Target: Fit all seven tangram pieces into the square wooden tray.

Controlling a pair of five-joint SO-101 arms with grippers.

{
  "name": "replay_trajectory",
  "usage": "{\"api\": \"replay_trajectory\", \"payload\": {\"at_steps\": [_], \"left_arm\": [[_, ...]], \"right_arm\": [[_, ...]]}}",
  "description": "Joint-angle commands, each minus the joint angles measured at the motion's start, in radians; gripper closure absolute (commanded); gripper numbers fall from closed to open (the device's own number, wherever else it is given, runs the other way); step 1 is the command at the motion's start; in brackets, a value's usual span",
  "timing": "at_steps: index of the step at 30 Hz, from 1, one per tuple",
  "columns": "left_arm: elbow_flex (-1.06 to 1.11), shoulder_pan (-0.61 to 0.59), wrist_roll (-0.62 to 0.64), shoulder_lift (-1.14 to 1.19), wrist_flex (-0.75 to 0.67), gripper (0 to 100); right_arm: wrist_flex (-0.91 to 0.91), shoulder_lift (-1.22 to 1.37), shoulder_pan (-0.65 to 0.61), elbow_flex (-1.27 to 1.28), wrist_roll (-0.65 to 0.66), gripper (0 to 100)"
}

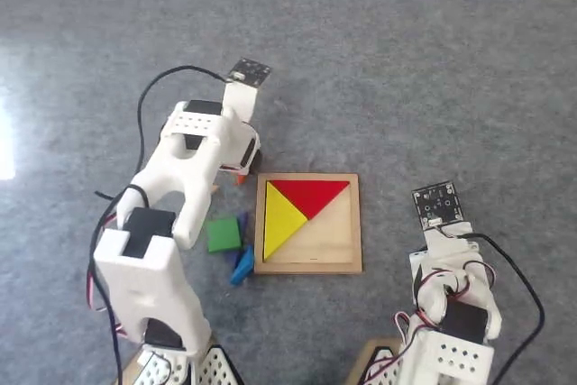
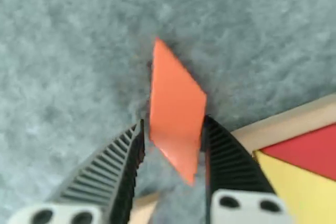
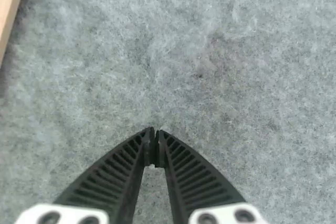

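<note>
Already in: red triangular piece [image 1: 309,194] and yellow triangular piece [image 1: 279,221] are lying in the square wooden tray [image 1: 335,242].
Grip, left pincer [image 2: 170,129]: clamping the orange parallelogram piece [image 2: 177,109] just beside the tray's corner.
Grip, right pincer [image 3: 155,139]: sitting closed, empty.
Left over: green square piece [image 1: 223,233] and blue piece [image 1: 242,265] are waiting on the near side of left pincer.
Obstruction: none showing.

Your way in
Tray [image 1: 329,241] bare at lower right; green piece [image 1: 223,233] and blue piece [image 1: 242,266] crowd its left edge.
</note>
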Motion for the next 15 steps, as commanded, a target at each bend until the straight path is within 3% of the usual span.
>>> {"api": "replay_trajectory", "payload": {"at_steps": [1, 15], "left_arm": [[-0.027, -0.04, -0.009, -0.005, 0.015, 84], [-0.104, 0.006, -0.012, -0.015, -0.018, 84]], "right_arm": [[0.004, -0.013, 0.007, 0.018, 0.0, 98.2], [0.004, -0.013, 0.007, 0.018, 0.0, 98.2]]}}
